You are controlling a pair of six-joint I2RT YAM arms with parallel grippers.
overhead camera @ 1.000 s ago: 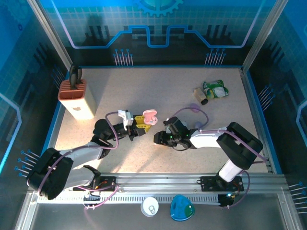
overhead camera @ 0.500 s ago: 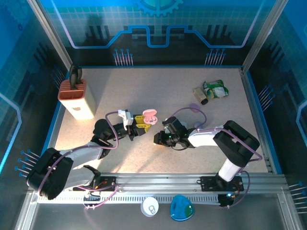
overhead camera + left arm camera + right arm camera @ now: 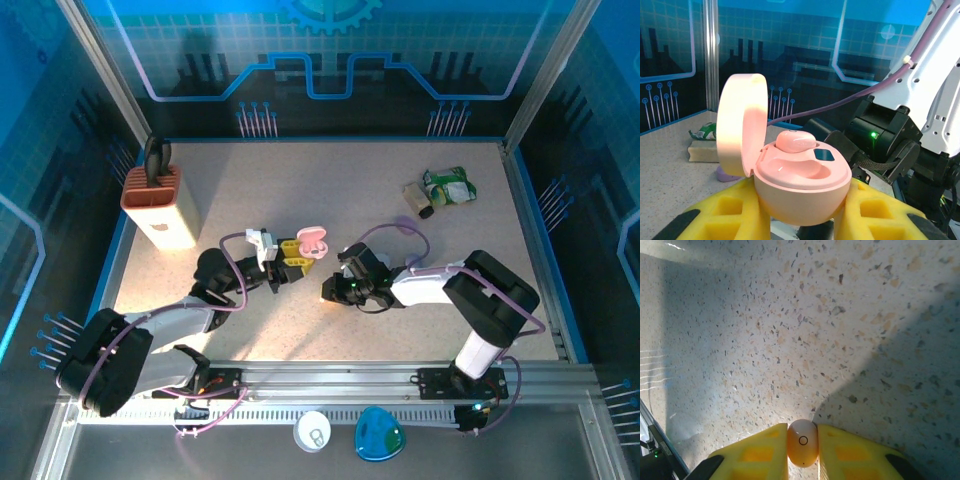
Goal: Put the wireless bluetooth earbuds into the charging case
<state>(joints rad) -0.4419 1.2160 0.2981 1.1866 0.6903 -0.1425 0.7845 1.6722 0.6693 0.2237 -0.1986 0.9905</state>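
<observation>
**Change.** The left gripper (image 3: 293,256) holds as before: its yellow pads are clamped on the body of the pink charging case (image 3: 800,182), which sits raised and open. The lid (image 3: 741,131) stands upright. One earbud (image 3: 795,141) is already seated in the far socket, and the near socket (image 3: 790,169) is free.

To the right of the case, the right gripper (image 3: 328,290) has drawn its fingers together over the last second. They are now pinched on a second earbud (image 3: 802,442), low over the table (image 3: 250,180).

**Meaning.** The pick appears complete. The next step is likely to lift the bud, carry it left to the case and set it into the free socket.

**Surroundings.**
- Far left of the case: a terracotta-and-cream holder (image 3: 160,205) with a dark tool standing in it.
- Well to the right of the case and a little further back: a lilac object (image 3: 726,175), partly hidden.
- Far right of the case and further back: a brown cylinder (image 3: 417,200) and a green packet (image 3: 450,186).

**Obstructions.** Nothing lies between the case and the right gripper. The upright lid and the seated earbud limit the approach, so the free socket is best entered from above. The grip on the bud is narrow, and the bud could twist on insertion.
</observation>
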